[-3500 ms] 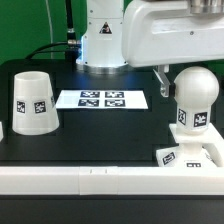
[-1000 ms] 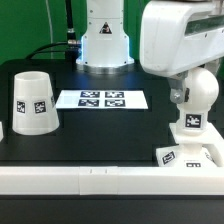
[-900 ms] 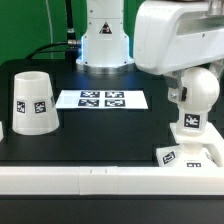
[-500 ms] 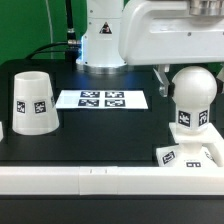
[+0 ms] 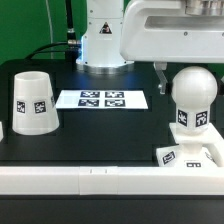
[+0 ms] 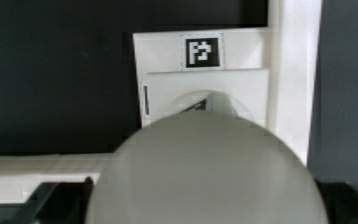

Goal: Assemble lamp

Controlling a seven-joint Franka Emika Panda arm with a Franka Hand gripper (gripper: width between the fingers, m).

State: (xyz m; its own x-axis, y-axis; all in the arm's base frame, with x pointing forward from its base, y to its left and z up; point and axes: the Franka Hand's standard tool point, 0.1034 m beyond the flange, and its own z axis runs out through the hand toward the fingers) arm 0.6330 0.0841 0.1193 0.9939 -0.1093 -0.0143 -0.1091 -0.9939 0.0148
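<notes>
pincer [image 6: 202,194] straddling the lamp's bulb [image 5: 192,98], with one grey finger [image 5: 160,80] showing just beside the globe on the exterior view's left. neither view settles whether the fingers press on the globe or stand just off it. a second ago the arm's bulky white wrist housing [image 5: 175,30] hung turned across the bulb, hiding part of it. it has since swung back to sit square, and the whole globe shows again, much as it did half a second ago. the bulb itself has kept its spot. it stands upright, long axis vertical, round end up and short neck down, its tag facing the exterior camera. it is directly over the flat square base [image 5: 190,157], at the near edge of the black table [image 5: 110,135] on the exterior view's right. whether the neck is seated in the base is not clear. in the wrist view the globe fills the foreground, with the base's tag [image 6: 201,52] and the rim of its socket [image 6: 201,100] beyond. the arm reaches down from above, hand vertical. the shade [image 5: 33,102] stands wide end down at the exterior view's left, well apart, and the marker board [image 5: 102,99] lies flat between.
</notes>
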